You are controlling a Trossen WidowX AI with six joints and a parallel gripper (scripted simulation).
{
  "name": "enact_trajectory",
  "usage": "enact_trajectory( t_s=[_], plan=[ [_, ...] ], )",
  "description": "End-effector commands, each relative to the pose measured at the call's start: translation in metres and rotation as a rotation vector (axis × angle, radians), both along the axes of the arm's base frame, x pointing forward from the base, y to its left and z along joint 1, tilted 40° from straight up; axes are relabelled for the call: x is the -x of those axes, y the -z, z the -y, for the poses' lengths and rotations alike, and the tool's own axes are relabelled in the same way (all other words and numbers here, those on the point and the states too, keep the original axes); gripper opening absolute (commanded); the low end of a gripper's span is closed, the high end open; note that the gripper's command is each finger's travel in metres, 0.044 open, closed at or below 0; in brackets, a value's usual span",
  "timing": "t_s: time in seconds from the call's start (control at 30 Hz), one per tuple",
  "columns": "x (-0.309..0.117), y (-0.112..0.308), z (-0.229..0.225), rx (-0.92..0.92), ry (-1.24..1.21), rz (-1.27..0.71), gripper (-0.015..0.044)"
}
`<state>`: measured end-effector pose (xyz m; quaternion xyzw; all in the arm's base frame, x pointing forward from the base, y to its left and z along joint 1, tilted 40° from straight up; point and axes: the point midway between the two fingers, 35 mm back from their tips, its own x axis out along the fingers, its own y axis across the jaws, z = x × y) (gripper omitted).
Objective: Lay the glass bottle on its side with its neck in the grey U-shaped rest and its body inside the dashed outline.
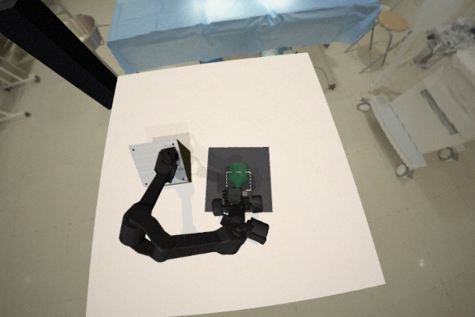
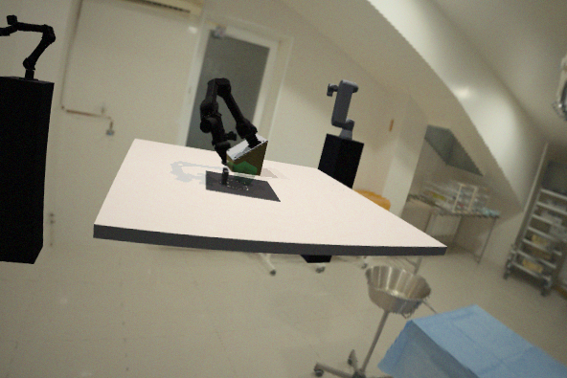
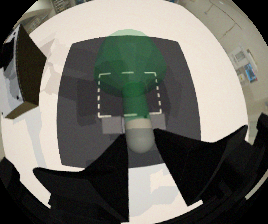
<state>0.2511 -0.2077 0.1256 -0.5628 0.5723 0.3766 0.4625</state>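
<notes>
The green glass bottle [image 1: 237, 172] [image 2: 245, 166] [image 3: 130, 60] is tilted over, its neck toward my gripper and its wide body pointing away. It appears to hang above the dark mat [image 1: 261, 156] [image 2: 264, 193] [image 3: 72, 142]. My gripper [image 3: 139, 136] is shut on the bottle's pale capped neck end. The grey U-shaped rest [image 2: 224, 177] [image 3: 112, 125] stands on the mat; in the wrist view its two uprights show on either side below the neck. The dashed outline [image 1: 250, 181] [image 3: 99, 95] shows through and beside the bottle, whose body reaches past its far edge. The exact height is hard to tell.
The arm's wedge-shaped base mount [image 1: 146, 161] [image 2: 254, 159] [image 3: 27, 75] stands left of the mat in the top view. The white table [image 1: 281, 101] [image 2: 287, 221] surrounds the mat. A blue-draped table [image 1: 241, 13] stands beyond its far edge.
</notes>
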Motion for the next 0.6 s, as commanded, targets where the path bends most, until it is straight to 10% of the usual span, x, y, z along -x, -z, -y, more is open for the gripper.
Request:
enact_trajectory(
  t_s=[0.0,0.57],
  plan=[
    [0.001,0.002,0.003,-0.001,-0.003,-0.003,0.0100],
    [0.002,0.005,0.014,0.004,0.007,0.007,0.0100]
  ],
)
